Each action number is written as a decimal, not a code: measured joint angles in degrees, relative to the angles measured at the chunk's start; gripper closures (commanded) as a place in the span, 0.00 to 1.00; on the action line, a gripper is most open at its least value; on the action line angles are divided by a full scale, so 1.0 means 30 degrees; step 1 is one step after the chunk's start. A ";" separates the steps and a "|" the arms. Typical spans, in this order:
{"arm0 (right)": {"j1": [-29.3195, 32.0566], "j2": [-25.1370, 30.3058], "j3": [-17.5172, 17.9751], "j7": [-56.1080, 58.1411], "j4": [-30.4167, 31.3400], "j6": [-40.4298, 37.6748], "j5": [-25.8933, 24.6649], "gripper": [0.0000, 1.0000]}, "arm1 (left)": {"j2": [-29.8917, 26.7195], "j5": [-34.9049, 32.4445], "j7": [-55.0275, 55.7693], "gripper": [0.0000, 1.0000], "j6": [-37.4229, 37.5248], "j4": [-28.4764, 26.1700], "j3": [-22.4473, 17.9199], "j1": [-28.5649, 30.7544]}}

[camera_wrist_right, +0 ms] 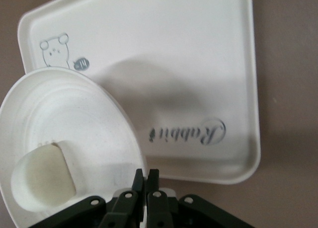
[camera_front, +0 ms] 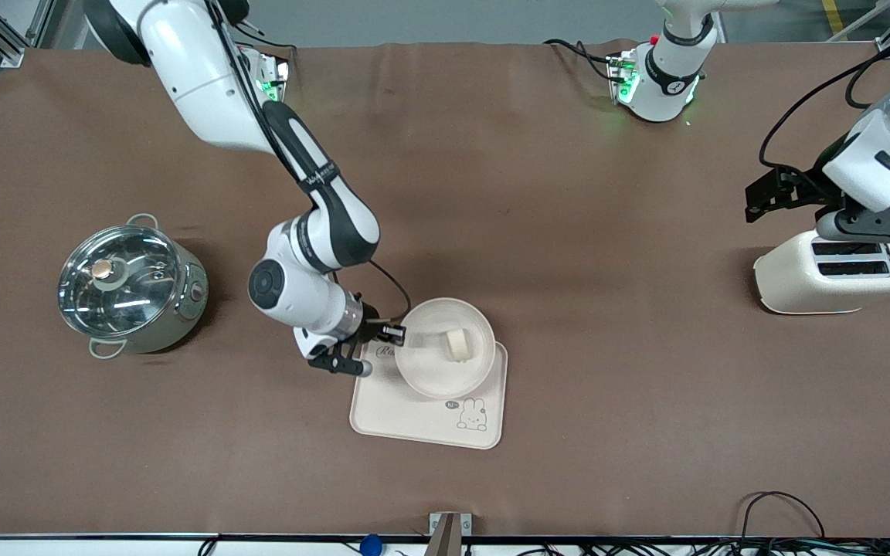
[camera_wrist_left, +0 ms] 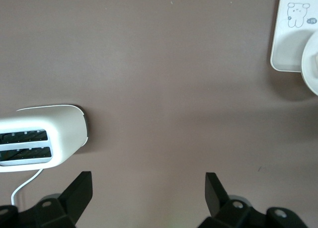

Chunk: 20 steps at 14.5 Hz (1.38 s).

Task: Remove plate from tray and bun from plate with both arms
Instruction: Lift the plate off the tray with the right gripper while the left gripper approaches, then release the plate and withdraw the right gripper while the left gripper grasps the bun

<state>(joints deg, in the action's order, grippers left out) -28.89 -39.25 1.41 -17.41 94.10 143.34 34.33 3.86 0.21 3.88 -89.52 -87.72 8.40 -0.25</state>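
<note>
Currently a matte brown cloth-like table [camera_front: 568, 232] is seen, with a rectangular cream tray [camera_front: 414, 421] of smooth plastic look, rounded corners and a rabbit drawing, lying near the front camera. The plate [camera_front: 433, 371] is round, shallow, cream-white, faintly ringed inside, with a raised rim; it is held tilted over the tray's edge farther from the front camera. The bun [camera_front: 458, 344] is a small pale squat cylinder, smooth-sided, resting in the plate. The right gripper [camera_front: 399, 333] is clamped on the plate's rim, fingers [camera_wrist_right: 151, 181] pressed together over the thin edge at the side toward the right arm's end of the table; the bun sits just beside it, inside the rim, not touched. A shiny steel pot [camera_front: 132, 289] with glass lid is placed toward the right arm's end. A glossy cream toaster [camera_front: 835, 274] with two slots is set toward the left arm's end; the left gripper [camera_wrist_left: 149, 188] waits above the table beside it, fingers spread wide, nothing held.
</note>
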 measured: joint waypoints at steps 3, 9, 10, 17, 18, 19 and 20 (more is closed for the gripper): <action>-0.0206 0.2166 0.1711 0.0023 0.5006 0.3556 0.0105 1.00 | 0.0608 0.0000 0.0340 0.00 -0.0145 0.0005 0.0047 -0.0064; -0.0616 0.3127 0.3389 0.0026 0.9411 0.7599 0.0122 0.74 | 0.2573 0.0000 0.3536 0.00 -0.0292 -0.0091 0.0180 -0.1617; -0.0610 0.3203 0.3378 0.0026 0.9460 0.7542 0.0122 0.37 | 0.3023 0.0000 0.4402 0.00 -0.0305 -0.0113 0.0190 -0.2049; -0.0431 0.4388 0.3264 -0.0248 0.9963 0.7153 0.0163 0.00 | 0.5740 0.0015 1.0079 0.00 -0.2142 -0.0301 0.0292 -0.4572; -0.0221 0.5040 0.3183 -0.0477 0.9967 0.6846 0.0181 0.00 | 0.6058 0.0020 1.1136 0.00 -0.2571 -0.0305 0.0327 -0.5054; 0.0242 0.5871 0.3097 -0.0614 0.9956 0.6276 0.0189 0.00 | 0.6376 0.0024 1.2193 0.00 -0.3073 -0.0312 0.0359 -0.5595; 0.0959 0.6843 0.3031 -0.0642 0.9944 0.5275 0.0192 0.00 | 0.6737 0.0025 1.3256 0.00 -0.3747 -0.0320 0.0385 -0.6207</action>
<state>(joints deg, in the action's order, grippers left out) -26.01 -18.72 10.50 -19.34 123.94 159.17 34.90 24.07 0.28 43.65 -100.77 -88.68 9.55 -18.87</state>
